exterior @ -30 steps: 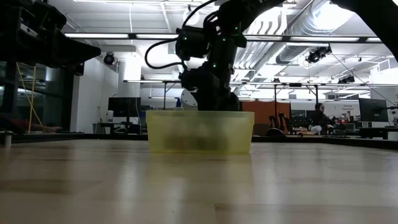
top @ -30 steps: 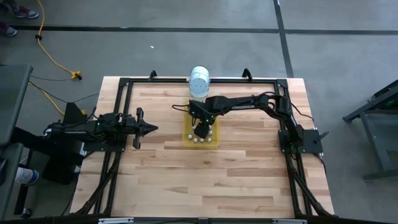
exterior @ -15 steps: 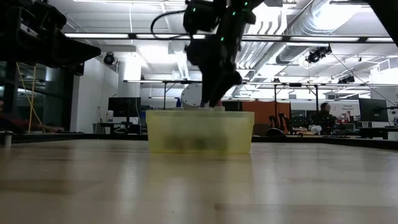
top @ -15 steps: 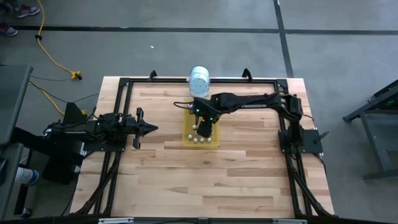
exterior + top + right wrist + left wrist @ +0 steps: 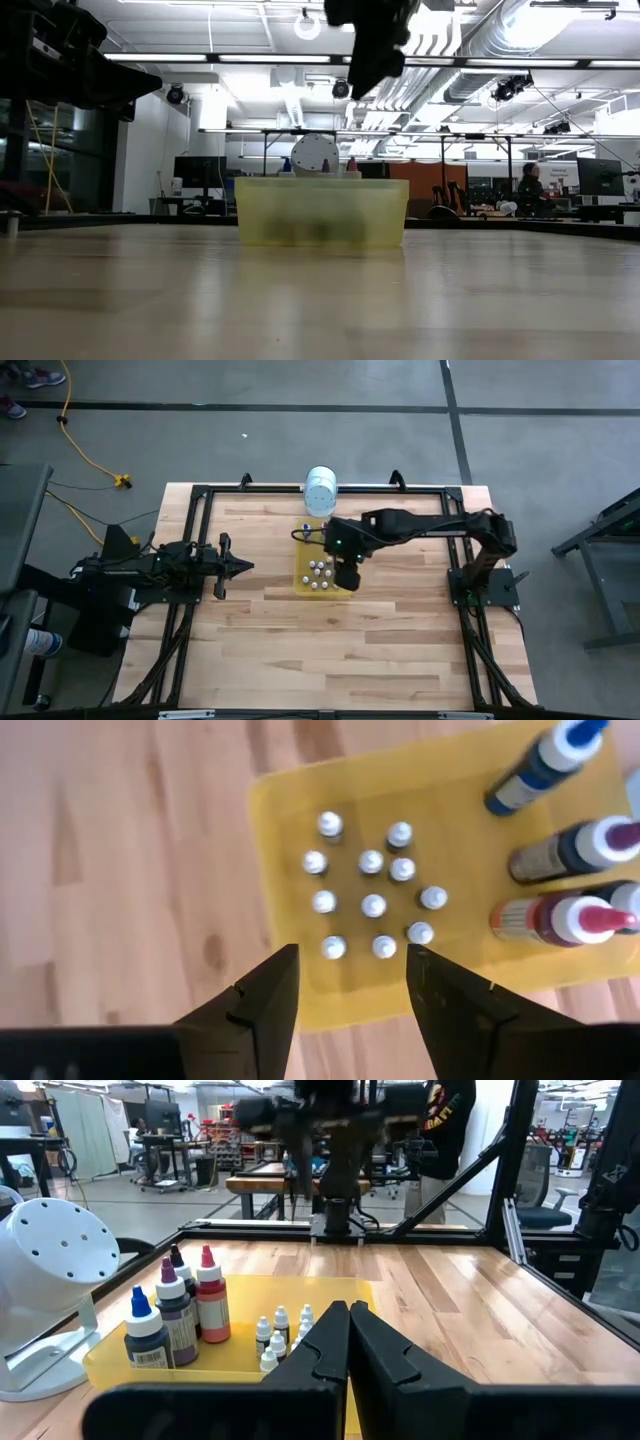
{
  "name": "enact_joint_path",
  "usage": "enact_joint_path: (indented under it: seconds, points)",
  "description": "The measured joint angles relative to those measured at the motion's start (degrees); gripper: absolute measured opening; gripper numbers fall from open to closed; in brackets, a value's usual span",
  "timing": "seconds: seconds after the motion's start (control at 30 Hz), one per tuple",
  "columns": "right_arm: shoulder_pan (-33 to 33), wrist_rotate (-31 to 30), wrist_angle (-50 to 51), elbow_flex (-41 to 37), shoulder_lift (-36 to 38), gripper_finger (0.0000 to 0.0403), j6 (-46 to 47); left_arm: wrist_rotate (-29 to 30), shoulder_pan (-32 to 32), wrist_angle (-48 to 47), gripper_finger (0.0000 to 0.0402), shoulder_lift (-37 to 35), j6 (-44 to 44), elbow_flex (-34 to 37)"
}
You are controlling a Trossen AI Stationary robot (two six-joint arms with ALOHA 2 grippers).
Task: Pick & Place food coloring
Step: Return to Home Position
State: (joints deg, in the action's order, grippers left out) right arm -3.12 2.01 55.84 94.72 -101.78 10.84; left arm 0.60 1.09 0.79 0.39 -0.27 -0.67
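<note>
Pale wooden planks make up the desk (image 5: pixel 330 650), which is framed by black rails and ringed by grey workshop floor. Near the middle of one long edge, a white cylindrical container (image 5: pixel 321 491) is seen lying on its side, and a yellow tray (image 5: pixel 299 582) is set just beside it, toward the desk's centre. All the food coloring (image 5: pixel 374 905) is held in this tray. The tiny white-capped bottles are clustered upright at the tray end away from the container, while a few taller bottles (image 5: pixel 175 1315), blue, purple and reddish, are grouped at the end nearest it. The right gripper (image 5: pixel 351 948) is held above the tray, raised well clear of its rim; its fingers are about half open and nothing is carried between them. The left gripper (image 5: pixel 348 1312) is parked near the desk's left edge, pointed at the tray, with its fingers pressed together on nothing.
</note>
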Motion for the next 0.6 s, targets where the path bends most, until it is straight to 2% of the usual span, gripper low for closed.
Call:
enact_joint_path:
  seconds: [0.1, 0.27, 0.47, 0.6]
  points:
    - [1.3, 0.0, 1.0, 0.0, 1.8, 0.0161, -0.8, 0.0, 0.0, 0.0, 0.0000, 0.0, 0.0, 0.0]
    - [3.2, -0.2, 1.1, -1.9, 4.3, 0.0102, -2.4, 0.0, 0.0, 0.0, 0.0000, 0.0, 0.0, 0.0]
    - [5.1, 3.6, -15.0, -19.9, 13.9, 0.0013, -0.5, 0.0, 0.0, 0.0, 0.0000, 0.0, 0.0, 0.0]
    - [5.7, 5.2, -26.9, -32.9, 22.1, 0.0012, 2.3, 0.0, 0.0, 0.0, 0.0000, 0.0, 0.0, 0.0]
